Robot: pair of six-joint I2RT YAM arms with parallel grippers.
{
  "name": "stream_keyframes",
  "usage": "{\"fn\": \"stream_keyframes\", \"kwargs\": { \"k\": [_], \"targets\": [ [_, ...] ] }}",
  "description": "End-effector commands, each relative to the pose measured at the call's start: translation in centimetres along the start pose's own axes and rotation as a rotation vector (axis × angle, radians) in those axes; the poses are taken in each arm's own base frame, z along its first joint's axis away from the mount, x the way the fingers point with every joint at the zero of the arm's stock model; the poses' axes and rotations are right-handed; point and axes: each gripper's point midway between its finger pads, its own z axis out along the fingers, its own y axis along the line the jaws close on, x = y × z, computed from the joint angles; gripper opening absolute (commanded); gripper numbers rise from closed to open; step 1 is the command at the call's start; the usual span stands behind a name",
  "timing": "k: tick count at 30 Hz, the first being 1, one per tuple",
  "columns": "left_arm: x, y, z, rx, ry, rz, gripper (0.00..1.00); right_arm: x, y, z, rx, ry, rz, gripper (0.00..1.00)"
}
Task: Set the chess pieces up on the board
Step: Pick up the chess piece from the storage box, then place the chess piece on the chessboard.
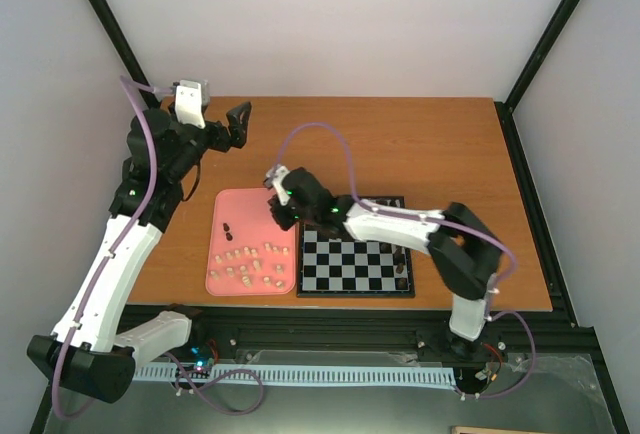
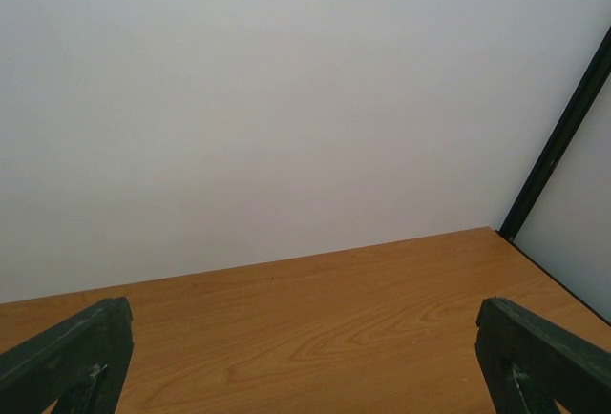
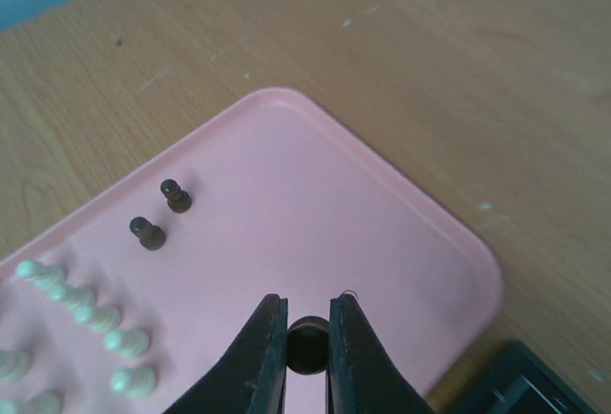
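Note:
My right gripper (image 3: pixel 307 338) is shut on a dark chess piece (image 3: pixel 307 345) and holds it above the pink tray (image 3: pixel 382 233). In the top view the right gripper (image 1: pixel 279 212) is over the tray's right part, left of the board (image 1: pixel 350 264). Two dark pawns (image 3: pixel 160 214) stand on the tray's far part, also visible from above (image 1: pixel 229 227). Several cream pieces (image 1: pixel 250 264) lie on the tray's near part. Dark pieces (image 1: pixel 401 270) stand along the board's right edge. My left gripper (image 1: pixel 232 124) is open, raised over the table's back left, holding nothing.
The pink tray (image 1: pixel 225 284) lies left of the board, touching it. Black frame posts (image 1: pixel 545 34) rise at the table's back corners. The left wrist view shows bare wooden table (image 2: pixel 325 328) and the white wall.

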Motion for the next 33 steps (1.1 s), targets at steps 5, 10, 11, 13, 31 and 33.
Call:
{"fn": "stream_keyframes", "kwargs": {
  "k": [5,10,11,13,31,33],
  "targets": [
    [0.0,-0.6,0.9,0.038,0.004,0.006,1.0,4.3,-6.2,-9.4,0.293,-0.059,0.152,0.03],
    [0.3,-0.4,1.3,0.03,0.015,0.002,1.0,9.8,-7.9,-14.0,0.381,0.008,0.272,0.03],
    [0.4,-0.4,1.4,0.033,0.016,0.001,1.0,11.2,-8.1,-14.5,0.392,0.029,0.29,0.03],
    [0.4,-0.5,1.6,0.042,0.019,-0.001,1.0,12.8,-8.4,-15.5,0.414,0.052,0.324,0.03],
    [0.8,-0.7,1.9,0.052,0.027,-0.005,1.0,19.6,-10.0,-17.5,0.552,0.198,0.472,0.03],
    [0.9,-0.6,1.9,0.052,0.029,-0.005,1.0,20.0,-10.2,-17.3,0.564,0.203,0.477,0.03]
  ]
}}
